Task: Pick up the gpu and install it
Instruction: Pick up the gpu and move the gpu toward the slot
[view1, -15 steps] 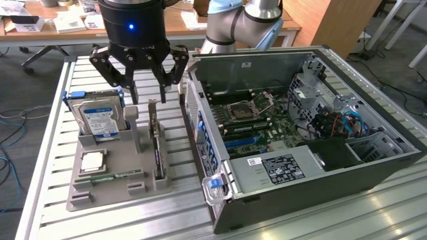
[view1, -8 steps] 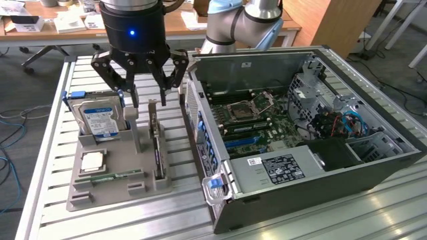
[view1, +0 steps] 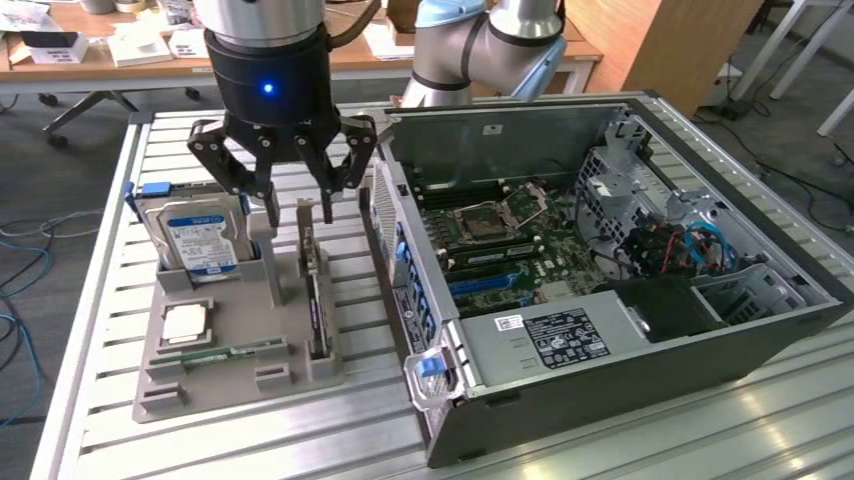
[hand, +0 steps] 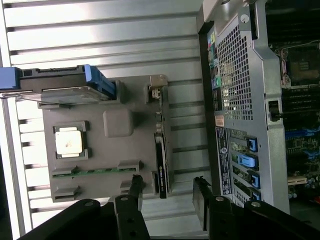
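The gpu is a thin dark card standing on its edge in a slot of the grey holder tray, its silver bracket at the far end. In the wrist view the gpu runs between my two fingertips, seen from above. My gripper hangs open just above the card's far end, with nothing held. In the wrist view the gripper straddles the card's line, one finger on each side, apart from it.
The tray also carries a silver hard drive with a blue label, a square processor and a green memory stick. The open computer case lies at the exterior view's right, motherboard exposed. Everything rests on a slatted metal table.
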